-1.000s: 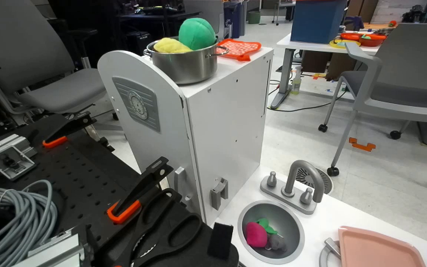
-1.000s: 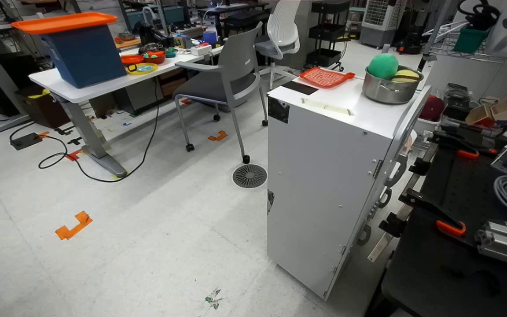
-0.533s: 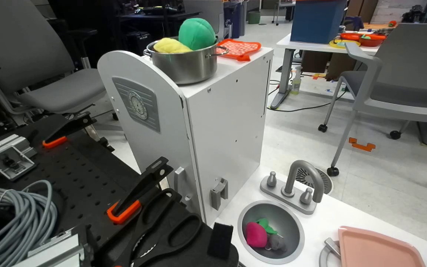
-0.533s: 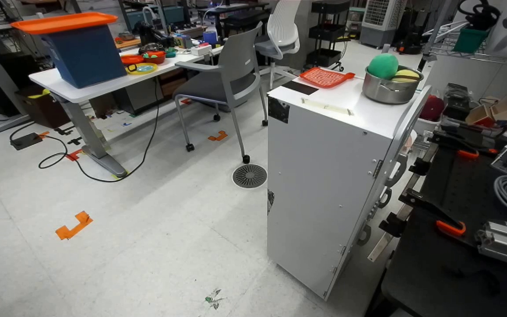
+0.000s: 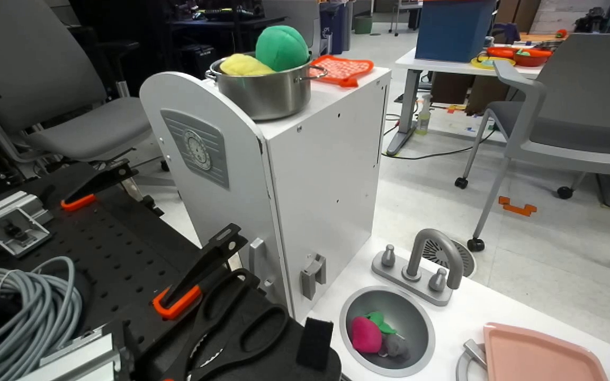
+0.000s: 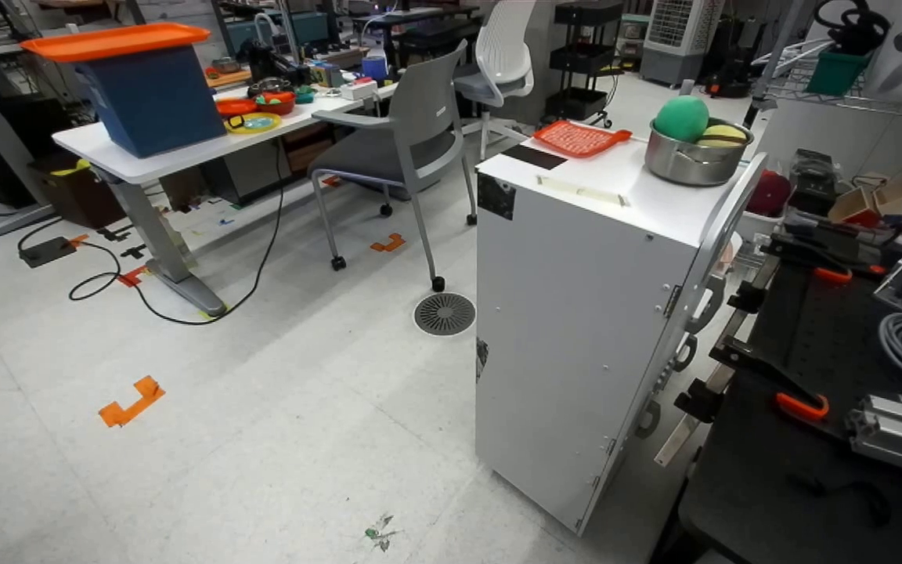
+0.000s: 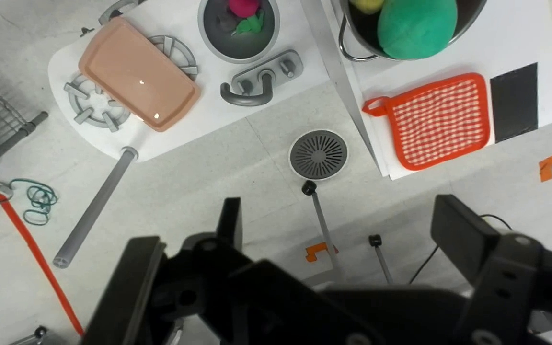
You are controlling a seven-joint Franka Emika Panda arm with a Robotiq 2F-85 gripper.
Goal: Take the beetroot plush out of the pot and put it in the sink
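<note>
The small, round, magenta-pink, green-leaved beetroot plush lay in the round grey metal sink beside the curved grey tap. On top of the tall white cabinet, the short shiny steel pot held a round green plush and a rounded yellow plush, with a red-and-white checked cloth pot holder lying near it. In the wrist view, the black two-fingered gripper stood wide, its jaws well apart

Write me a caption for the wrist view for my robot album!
Beetroot plush in the sink, checkered potholder near the pot, and an open gripper holding nothing.
</note>
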